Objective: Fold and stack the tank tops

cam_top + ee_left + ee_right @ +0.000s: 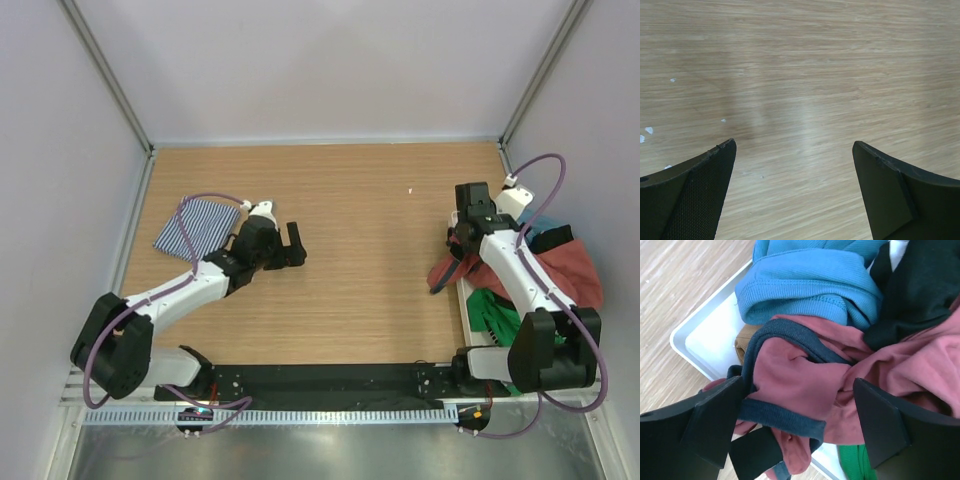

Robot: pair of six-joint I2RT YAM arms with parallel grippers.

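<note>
The navy-and-white striped tank top (198, 226) lies folded flat at the table's far left. Just to its right my left gripper (293, 245) stands open over bare wood, and the left wrist view shows nothing between its fingers (700, 190). The rust-red tank top (800, 375) with dark grey-blue trim (780, 412) lies crumpled on a heap of clothes at the right (565, 268), part of it spilling onto the table. My right gripper (797, 405) hangs open right above it, its jaws on either side of a bunched fold. I cannot tell whether they touch the cloth.
A white tray (702, 337) at the right edge holds the heap: blue cloth (805, 285), black cloth (920, 285), green cloth (492, 312) and a tan piece (742, 340). A black strap (752, 455) hangs by the right gripper's left finger. White walls enclose the table.
</note>
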